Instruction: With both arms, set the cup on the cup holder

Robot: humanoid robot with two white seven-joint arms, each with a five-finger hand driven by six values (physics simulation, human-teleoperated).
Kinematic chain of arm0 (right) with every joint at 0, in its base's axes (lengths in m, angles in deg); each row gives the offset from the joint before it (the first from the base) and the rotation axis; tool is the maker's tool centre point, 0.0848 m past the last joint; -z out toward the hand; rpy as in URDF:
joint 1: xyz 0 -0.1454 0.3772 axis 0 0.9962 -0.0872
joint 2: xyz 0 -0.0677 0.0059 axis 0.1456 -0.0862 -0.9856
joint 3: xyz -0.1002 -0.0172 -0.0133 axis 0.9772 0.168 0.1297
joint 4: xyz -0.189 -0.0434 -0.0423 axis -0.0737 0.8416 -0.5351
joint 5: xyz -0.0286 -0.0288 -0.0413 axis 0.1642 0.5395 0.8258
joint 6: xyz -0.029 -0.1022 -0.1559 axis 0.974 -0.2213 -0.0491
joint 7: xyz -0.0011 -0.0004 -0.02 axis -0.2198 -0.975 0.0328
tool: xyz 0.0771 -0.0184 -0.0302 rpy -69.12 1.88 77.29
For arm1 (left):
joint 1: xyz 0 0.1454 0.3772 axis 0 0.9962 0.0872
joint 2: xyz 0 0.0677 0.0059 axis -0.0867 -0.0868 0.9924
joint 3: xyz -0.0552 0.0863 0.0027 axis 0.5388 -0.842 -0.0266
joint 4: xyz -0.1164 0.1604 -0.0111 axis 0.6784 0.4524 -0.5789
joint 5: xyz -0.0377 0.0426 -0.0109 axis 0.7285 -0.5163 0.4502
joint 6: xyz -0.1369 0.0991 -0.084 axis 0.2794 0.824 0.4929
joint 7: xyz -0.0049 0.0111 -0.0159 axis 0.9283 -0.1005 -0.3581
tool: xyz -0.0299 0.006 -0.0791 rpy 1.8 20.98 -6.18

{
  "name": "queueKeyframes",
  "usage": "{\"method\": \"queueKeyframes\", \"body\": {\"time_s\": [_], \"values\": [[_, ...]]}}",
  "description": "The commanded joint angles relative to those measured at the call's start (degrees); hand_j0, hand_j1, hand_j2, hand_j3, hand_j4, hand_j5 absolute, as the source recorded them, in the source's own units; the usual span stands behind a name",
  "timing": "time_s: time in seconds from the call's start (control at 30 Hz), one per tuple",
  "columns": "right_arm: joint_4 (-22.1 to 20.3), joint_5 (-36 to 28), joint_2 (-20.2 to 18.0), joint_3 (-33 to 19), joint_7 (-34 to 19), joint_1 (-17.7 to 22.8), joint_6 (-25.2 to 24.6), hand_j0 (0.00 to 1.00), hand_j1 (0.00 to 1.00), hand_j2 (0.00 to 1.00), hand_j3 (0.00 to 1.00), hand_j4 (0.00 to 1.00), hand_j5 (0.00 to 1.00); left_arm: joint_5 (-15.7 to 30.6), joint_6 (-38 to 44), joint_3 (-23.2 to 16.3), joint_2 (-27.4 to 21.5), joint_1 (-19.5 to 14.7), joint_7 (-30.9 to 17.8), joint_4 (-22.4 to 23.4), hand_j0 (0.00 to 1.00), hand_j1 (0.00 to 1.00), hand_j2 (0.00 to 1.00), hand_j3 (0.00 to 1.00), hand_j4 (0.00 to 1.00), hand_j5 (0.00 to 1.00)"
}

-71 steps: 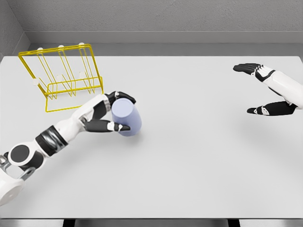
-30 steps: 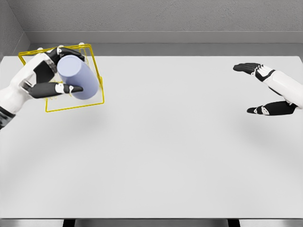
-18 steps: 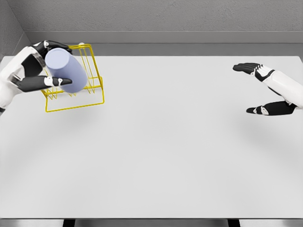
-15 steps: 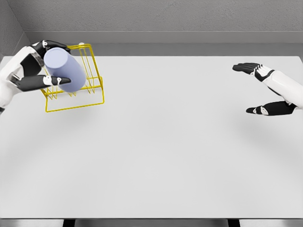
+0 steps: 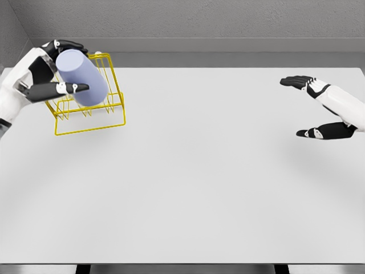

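The left hand [image 5: 43,80] fingers grip the cup [image 5: 81,77] above the cup holder [image 5: 91,117] at 10 o'clock. Risk: a missed prong tips the cup. The right hand [image 5: 319,108] is open.

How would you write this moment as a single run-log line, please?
left hand: shut on cup | cup: tilted, held over yellow cup holder | right hand: open, idle at table's right edge

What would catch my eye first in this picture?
Probably the lilac cup, held in the air by the left hand at the far left, right over the yellow wire rack standing on the pale table. Then the right hand, open and empty, at the right edge.
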Motion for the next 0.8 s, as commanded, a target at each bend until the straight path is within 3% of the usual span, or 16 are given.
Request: {"method": "queueKeyframes", "body": {"time_s": [0.0, 0.07, 0.77], "values": [[0.0, -0.5, 0.0, 0.0, 0.0, 0.0, -0.2, 1.00, 1.00, 1.00, 1.00, 1.00, 1.00, 0.1, 0.0, -1.0, 1.0, -0.2, 0.0, 1.4, 0.62, 0.62, 0.62, 0.62, 0.62, 0.62], [0.1, -0.5, 0.0, 0.0, 0.0, -0.1, -0.2, 1.00, 1.00, 1.00, 1.00, 1.00, 1.00, 0.1, 0.0, -2.5, 1.9, -1.8, -0.1, 2.5, 0.63, 0.63, 0.63, 0.63, 0.63, 0.63], [0.0, -0.5, 0.0, 0.0, 0.0, 0.0, -0.2, 1.00, 1.00, 1.00, 1.00, 1.00, 1.00, -0.1, 0.2, -3.0, 2.8, -2.4, -0.1, 4.3, 0.65, 0.65, 0.65, 0.65, 0.65, 0.65]]}}
